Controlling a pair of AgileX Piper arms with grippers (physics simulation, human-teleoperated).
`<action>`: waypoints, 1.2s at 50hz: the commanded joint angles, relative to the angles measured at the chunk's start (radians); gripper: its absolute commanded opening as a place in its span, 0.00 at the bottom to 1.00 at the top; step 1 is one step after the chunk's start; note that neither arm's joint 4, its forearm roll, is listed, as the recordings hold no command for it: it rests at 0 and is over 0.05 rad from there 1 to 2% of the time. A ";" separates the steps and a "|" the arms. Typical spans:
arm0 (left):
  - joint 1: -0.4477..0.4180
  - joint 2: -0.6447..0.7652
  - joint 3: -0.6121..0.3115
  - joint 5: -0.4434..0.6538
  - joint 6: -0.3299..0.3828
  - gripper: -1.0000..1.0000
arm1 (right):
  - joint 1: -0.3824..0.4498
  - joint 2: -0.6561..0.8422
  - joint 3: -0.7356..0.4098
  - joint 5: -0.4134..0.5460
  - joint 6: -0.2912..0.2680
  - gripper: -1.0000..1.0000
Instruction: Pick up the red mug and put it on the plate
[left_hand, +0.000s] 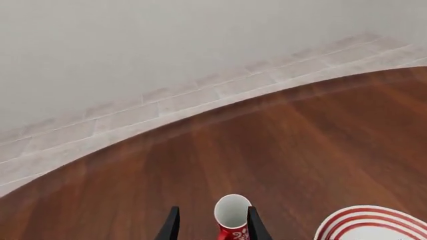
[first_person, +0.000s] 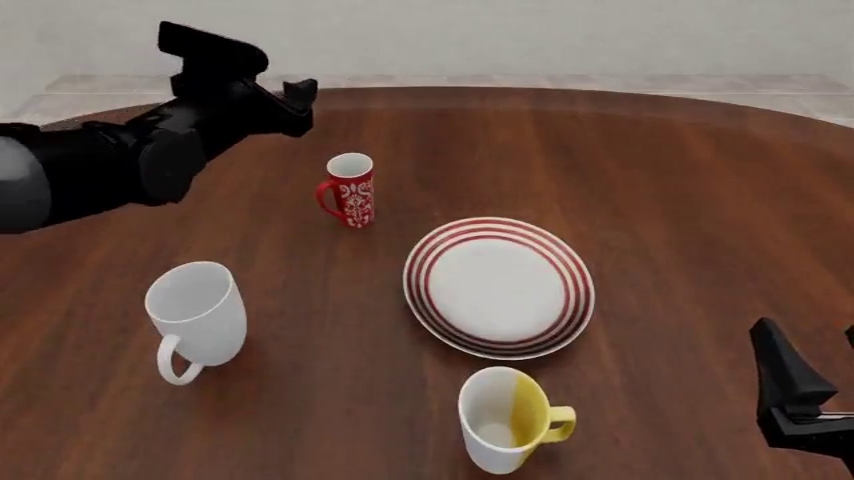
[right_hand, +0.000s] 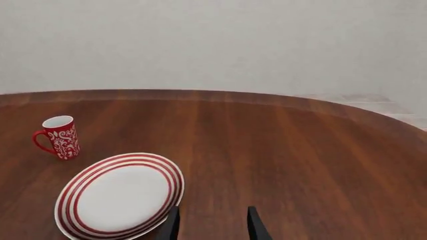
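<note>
The red mug (first_person: 350, 190), with a white pattern and its handle to the left, stands upright on the table left of and behind the plate (first_person: 498, 286), apart from it. My left gripper (first_person: 291, 104) is open and empty, up in the air behind and to the left of the mug. In the left wrist view the mug (left_hand: 232, 216) shows between the open gripper's (left_hand: 213, 210) fingers, with the plate's rim (left_hand: 353, 218) beside it. My right gripper (first_person: 811, 362) is open and empty at the front right. The right wrist view shows the gripper (right_hand: 213, 211), the plate (right_hand: 120, 196) and the mug (right_hand: 60, 136).
A larger plain white mug (first_person: 198, 315) stands at the front left. A white-and-yellow mug (first_person: 501, 418) stands in front of the plate. The round brown wooden table (first_person: 667, 180) ends at a curved far edge, with pale tiled floor beyond.
</note>
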 joint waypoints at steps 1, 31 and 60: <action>-0.004 0.071 -0.041 0.012 0.005 1.00 | 0.001 0.017 0.000 -0.014 -0.005 1.00; -0.054 0.110 0.024 0.000 0.019 1.00 | 0.006 0.002 0.000 0.001 -0.019 1.00; -0.028 0.179 0.021 -0.047 0.036 1.00 | 0.003 0.020 0.000 -0.013 -0.020 1.00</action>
